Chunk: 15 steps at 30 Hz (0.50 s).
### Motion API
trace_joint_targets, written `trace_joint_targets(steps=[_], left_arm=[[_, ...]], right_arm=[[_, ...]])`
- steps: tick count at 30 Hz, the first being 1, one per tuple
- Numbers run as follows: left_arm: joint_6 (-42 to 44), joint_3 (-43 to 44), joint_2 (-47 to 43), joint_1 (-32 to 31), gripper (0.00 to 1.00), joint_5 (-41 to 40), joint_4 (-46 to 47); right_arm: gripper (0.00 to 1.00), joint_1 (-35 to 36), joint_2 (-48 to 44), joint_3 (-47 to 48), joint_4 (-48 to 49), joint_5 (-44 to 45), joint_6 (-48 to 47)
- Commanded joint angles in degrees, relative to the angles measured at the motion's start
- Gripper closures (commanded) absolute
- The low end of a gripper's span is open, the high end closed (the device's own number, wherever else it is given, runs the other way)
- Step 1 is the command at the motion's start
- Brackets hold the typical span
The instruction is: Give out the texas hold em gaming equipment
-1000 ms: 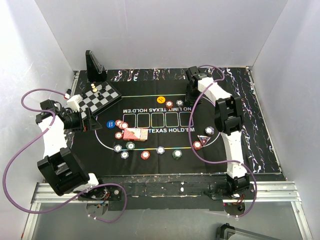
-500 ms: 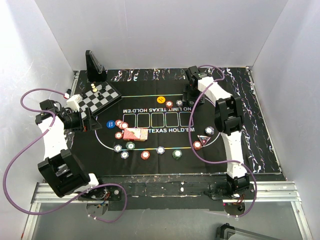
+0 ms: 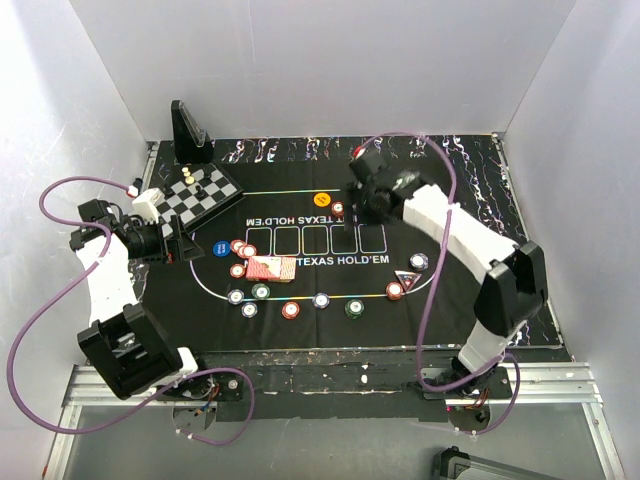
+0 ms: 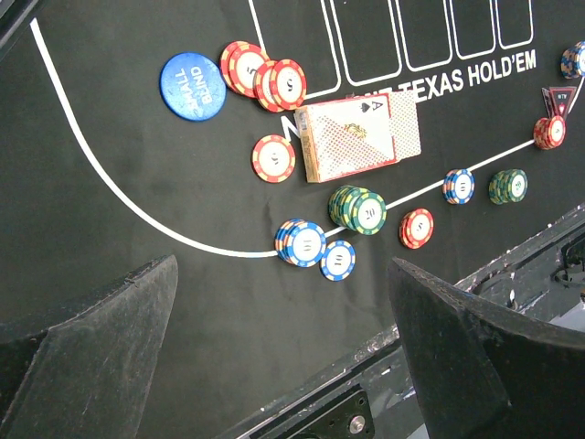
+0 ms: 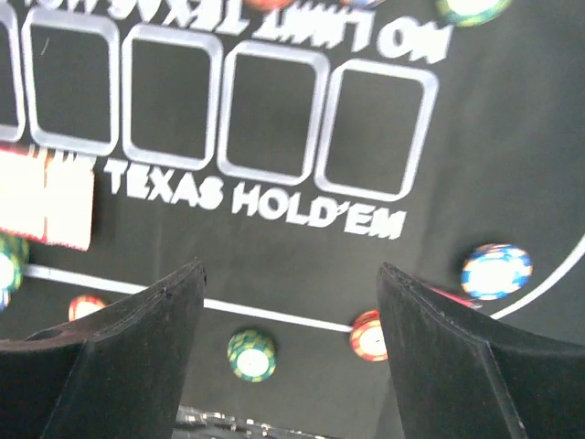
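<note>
The red-backed card deck (image 3: 271, 268) lies left of the middle of the black Hold'em mat (image 3: 300, 330). Beside it are a blue round button (image 3: 220, 249) and red chips (image 3: 241, 247). Several chips lie along the near line, among them a green one (image 3: 353, 307) and a red one (image 3: 395, 290). The orange button (image 3: 322, 198) is at the far side and the dark triangular marker (image 3: 406, 279) at the right. My left gripper (image 3: 185, 248) is open and empty at the mat's left edge, seeing the deck (image 4: 356, 137). My right gripper (image 3: 352, 208) is open and empty, raised over the far card boxes (image 5: 274, 114).
A small chessboard (image 3: 200, 195) with pieces stands at the far left, next to my left wrist. A black upright stand (image 3: 188, 135) is behind it. White walls close in three sides. The mat's near edge meets the metal rail (image 3: 330, 385).
My right arm has swung its elbow out to the right and its gripper has moved left and nearer, over the far side of the mat. My left arm has barely moved.
</note>
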Motion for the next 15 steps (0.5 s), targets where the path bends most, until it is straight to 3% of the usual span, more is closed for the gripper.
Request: trace_joint_targets(steps=[1, 7, 15], left_arm=[[0.35, 1.71, -2.84, 0.37, 0.00, 1.80, -0.51], [-0.17, 1.88, -2.58, 0.37, 0.00, 1.80, -0.42], [0.00, 1.27, -3.37, 0.37, 0.00, 1.18, -0.50]], right_arm=[[0.17, 8.79, -5.27, -11.17, 1.47, -2.83, 1.19], [0.15, 18.02, -7.40, -20.50, 3.49, -2.41, 3.74], [0.13, 22.60, -4.23, -25.51, 7.09, -2.31, 5.85]])
